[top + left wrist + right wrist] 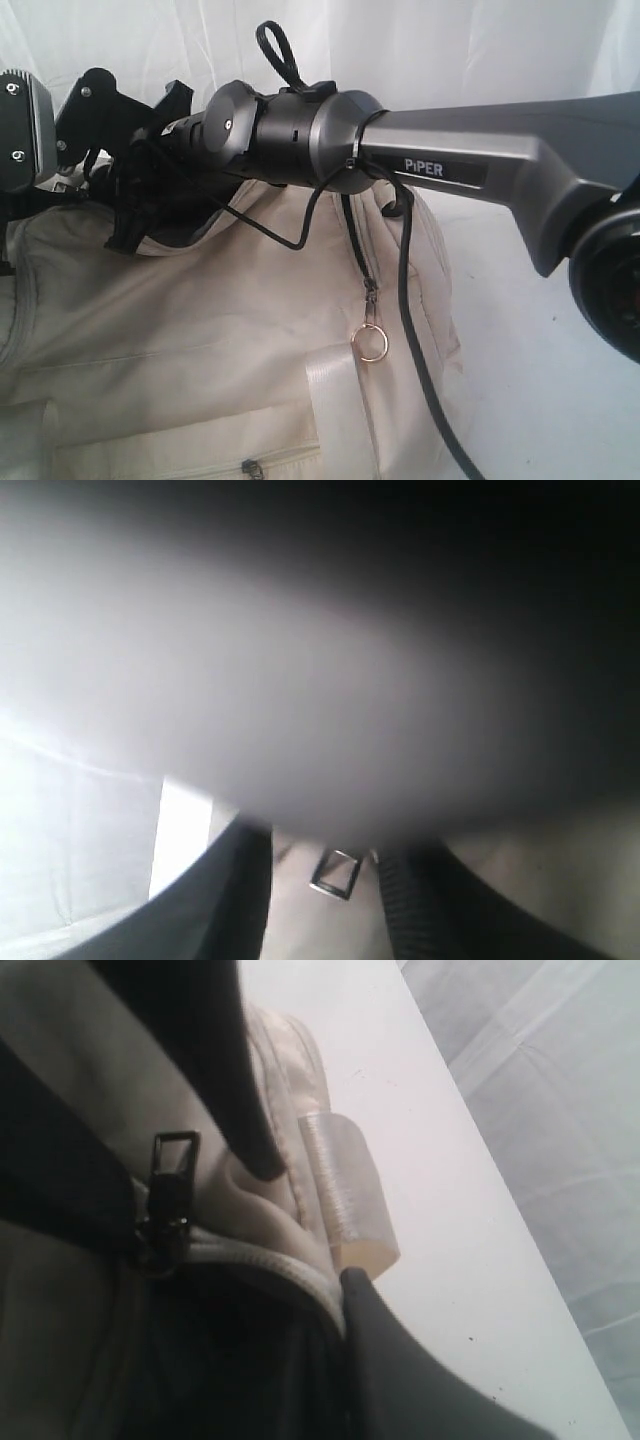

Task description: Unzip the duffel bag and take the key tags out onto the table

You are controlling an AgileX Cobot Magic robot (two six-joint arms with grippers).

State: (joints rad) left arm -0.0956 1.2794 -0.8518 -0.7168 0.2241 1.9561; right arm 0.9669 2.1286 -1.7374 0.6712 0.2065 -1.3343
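Duffel bag (200, 330) | zipper (170, 1200) parted, dark lining (230, 1360) visible | contents hidden

Right arm (500, 165) of a two-armed robot, a gunmetal-grey casting lettered "PIPER" (423, 167) in white; its wrist a black-and-grey barrel (295, 130) with a rounded cap (228, 122) and one small screw; thin black cable (408, 300) cinched by a cable tie (352, 160); black loop (280, 50) on top; grey box (20, 120) with two screws beside a black bracket (95, 110).

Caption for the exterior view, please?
Grey robot arm reaches across a cream duffel bag; its ring zipper pull dangles.
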